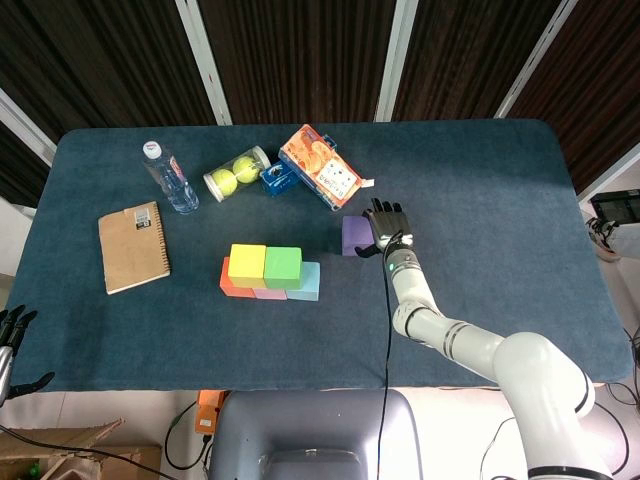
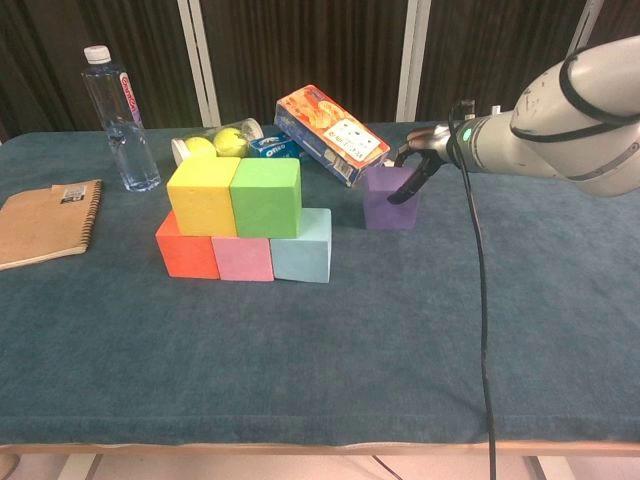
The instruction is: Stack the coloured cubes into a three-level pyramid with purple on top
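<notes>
My right hand (image 1: 386, 226) is at the purple cube's right side, thumb in front and fingers behind; I cannot tell whether they grip it. The cube sits on the tabletop (image 1: 480, 180), right of the yellow cube (image 2: 203, 194) and green cube (image 2: 266, 196). My left hand (image 1: 12, 335) hovers over the table's front left corner, fingers apart and empty.

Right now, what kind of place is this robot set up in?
Probably a robot test or demo room, not a home: a table covered in blue cloth, dark slatted wall panels behind it, and staged props such as coloured cubes and a water bottle.
</notes>
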Robot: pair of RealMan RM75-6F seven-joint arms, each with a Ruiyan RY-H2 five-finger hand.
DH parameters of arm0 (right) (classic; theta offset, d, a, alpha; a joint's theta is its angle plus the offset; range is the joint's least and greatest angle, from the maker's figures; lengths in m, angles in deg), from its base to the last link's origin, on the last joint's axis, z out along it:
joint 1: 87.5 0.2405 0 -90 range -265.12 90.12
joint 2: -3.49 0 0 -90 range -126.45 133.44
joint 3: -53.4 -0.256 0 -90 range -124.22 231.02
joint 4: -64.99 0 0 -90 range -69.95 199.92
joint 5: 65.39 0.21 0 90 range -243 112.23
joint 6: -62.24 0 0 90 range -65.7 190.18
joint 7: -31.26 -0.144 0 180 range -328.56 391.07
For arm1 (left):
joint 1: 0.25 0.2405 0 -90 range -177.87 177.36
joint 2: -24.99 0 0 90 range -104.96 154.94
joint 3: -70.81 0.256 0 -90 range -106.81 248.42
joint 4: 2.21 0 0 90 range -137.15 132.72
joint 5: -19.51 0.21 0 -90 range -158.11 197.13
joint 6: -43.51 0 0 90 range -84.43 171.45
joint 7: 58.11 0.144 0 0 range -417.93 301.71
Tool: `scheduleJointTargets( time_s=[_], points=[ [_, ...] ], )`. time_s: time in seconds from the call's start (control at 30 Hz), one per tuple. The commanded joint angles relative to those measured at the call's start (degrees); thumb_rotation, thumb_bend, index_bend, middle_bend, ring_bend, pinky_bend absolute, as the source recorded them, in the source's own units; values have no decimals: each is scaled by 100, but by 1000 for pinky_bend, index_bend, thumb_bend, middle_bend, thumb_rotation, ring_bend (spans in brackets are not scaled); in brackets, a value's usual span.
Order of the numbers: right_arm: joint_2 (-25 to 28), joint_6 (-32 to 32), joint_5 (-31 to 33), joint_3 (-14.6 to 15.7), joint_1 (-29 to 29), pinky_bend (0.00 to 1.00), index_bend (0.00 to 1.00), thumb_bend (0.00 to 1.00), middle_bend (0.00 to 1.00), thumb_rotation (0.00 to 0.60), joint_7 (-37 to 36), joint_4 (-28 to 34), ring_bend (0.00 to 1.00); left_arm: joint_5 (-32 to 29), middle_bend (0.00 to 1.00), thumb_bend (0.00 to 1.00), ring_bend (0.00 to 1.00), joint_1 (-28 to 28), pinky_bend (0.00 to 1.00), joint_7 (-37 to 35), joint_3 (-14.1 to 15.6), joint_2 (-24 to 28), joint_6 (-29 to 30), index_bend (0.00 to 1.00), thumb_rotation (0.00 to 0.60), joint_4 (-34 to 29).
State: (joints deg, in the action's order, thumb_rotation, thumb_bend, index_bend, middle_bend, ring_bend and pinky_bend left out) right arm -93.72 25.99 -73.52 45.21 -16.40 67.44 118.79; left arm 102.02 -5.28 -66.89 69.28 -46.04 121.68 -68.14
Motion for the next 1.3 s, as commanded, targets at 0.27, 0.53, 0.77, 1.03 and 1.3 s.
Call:
scheduleJointTargets(
  time_s=[0.27,0.53,0.77,1.03,1.3],
  points=[
    [7,-170,-470,-265,-203,0,455,227,0,563,-272,39,0,12,62,4,0,37,65,11,5,9,78,138,541,-20],
    [978,-869,-974,-521,-574,0,511,231,0,598,-547,1559,0,69,62,4,0,90,66,139,30,27,213,138,542,-130],
    [2295,-1775,-943,-945,-944,0,519,236,0,597,-757,3752,0,134,62,7,0,179,65,175,70,12,379,138,543,-164],
    [3182,-2547,-337,-1572,-1070,0,523,236,0,598,-1017,5672,0,193,62,14,0,353,66,139,138,-54,610,138,542,-113],
    [2707,-3483,632,-1988,-375,0,562,236,0,595,-682,6216,0,255,62,20,0,498,66,-49,187,-206,788,138,541,102]
  ],
)
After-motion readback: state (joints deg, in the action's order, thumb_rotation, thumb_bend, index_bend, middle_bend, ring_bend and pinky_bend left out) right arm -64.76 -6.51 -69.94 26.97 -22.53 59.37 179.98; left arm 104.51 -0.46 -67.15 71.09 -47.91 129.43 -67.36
